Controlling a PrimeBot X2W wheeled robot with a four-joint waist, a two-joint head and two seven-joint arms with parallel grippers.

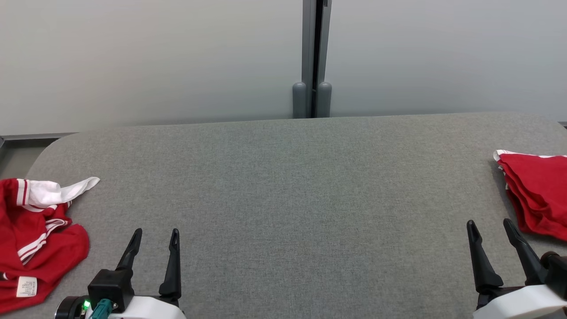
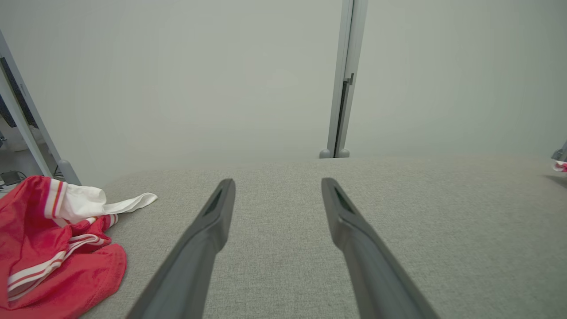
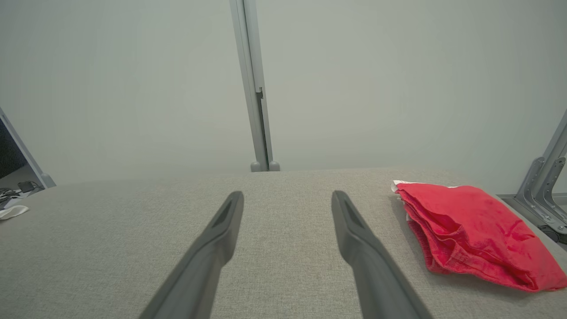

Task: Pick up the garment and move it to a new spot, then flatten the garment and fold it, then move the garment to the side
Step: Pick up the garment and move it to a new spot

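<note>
A crumpled red garment with white striped trim and a white sleeve lies at the table's left edge; the left wrist view shows the garment at lower left. My left gripper stands open just right of it, empty, its fingers apart over bare cloth. A folded red pile rests at the right edge, and the right wrist view has this pile on its right side. My right gripper is open beside it with nothing between its fingers.
The grey fabric table spreads wide between both garments. A pale partition wall with a grey vertical post stands behind the far edge. A metal bracket shows past the table's right end.
</note>
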